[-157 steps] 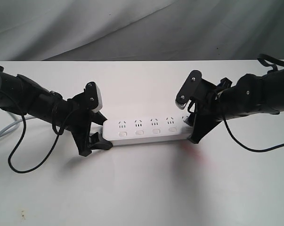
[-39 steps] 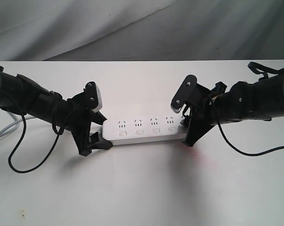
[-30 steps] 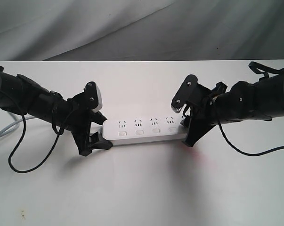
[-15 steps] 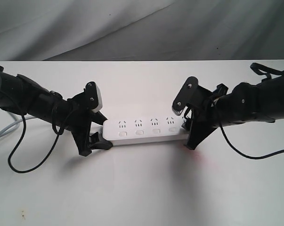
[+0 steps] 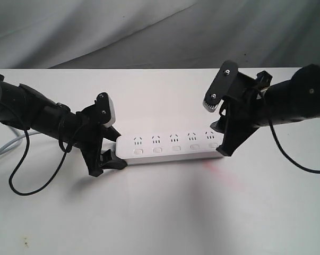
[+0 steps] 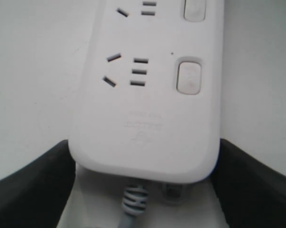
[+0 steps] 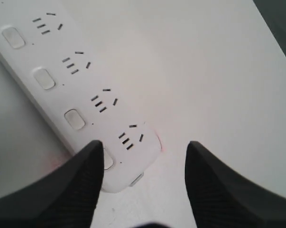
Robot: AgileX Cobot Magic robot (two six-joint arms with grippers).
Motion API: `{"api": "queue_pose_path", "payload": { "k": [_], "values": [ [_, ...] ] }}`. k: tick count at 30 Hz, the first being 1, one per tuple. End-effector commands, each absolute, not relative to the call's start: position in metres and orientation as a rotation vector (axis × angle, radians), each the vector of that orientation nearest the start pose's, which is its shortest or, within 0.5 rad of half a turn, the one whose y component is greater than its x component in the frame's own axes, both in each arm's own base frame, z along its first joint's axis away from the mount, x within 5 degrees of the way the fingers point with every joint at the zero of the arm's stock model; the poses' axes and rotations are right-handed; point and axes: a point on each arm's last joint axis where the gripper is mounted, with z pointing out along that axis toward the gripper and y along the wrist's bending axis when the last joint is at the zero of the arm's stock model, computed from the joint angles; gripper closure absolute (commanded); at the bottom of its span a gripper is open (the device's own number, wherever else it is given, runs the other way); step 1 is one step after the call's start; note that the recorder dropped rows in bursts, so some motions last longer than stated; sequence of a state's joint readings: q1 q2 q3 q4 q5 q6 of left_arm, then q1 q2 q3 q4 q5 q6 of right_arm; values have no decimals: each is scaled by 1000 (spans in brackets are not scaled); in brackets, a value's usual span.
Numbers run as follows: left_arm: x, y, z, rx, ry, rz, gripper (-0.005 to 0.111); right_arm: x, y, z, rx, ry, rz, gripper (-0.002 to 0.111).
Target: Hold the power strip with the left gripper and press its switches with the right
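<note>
Clamping the power strip [image 5: 170, 149] at its cord end, the left gripper [image 5: 107, 158] grips tight; the right gripper [image 7: 145, 147] hovers open over the end switch [image 7: 108, 159].

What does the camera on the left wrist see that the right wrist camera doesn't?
Only the left wrist view shows the grey cord leaving the power strip, whose end sits clamped in the left gripper. Only the right wrist view shows the strip's other end, four switches in a row, and the open right gripper. Both show the white strip lying on the white table.
</note>
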State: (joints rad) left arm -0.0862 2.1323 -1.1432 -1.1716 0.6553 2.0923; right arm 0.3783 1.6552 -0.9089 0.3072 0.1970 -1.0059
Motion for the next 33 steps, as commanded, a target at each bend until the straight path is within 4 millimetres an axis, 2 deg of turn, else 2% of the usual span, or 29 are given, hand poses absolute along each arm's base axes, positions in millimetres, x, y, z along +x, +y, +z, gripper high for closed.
{"api": "queue_pose_path", "payload": {
  "k": [1,5,9,15,21,23,26,33],
  "values": [
    [378,-86,88,1441,2055,-469,47,297,123,222,-1250,2038,-63,59],
    [378,-86,88,1441,2055,-469,47,284,119,251,-1203,1995,-51,59],
    [378,-86,88,1441,2055,-469,47,261,113,281,-1118,2004,15,59],
    [378,-86,88,1441,2055,-469,47,216,98,332,-905,1986,136,59],
    [378,-86,88,1441,2055,-469,47,165,79,365,-888,1922,136,59],
    [378,-86,88,1441,2055,-469,47,148,72,370,-883,1932,131,59],
    [378,-86,88,1441,2055,-469,47,125,63,364,-859,1964,160,59],
    [378,-86,88,1441,2055,-469,47,90,50,321,-764,1974,220,59]
  ]
}}
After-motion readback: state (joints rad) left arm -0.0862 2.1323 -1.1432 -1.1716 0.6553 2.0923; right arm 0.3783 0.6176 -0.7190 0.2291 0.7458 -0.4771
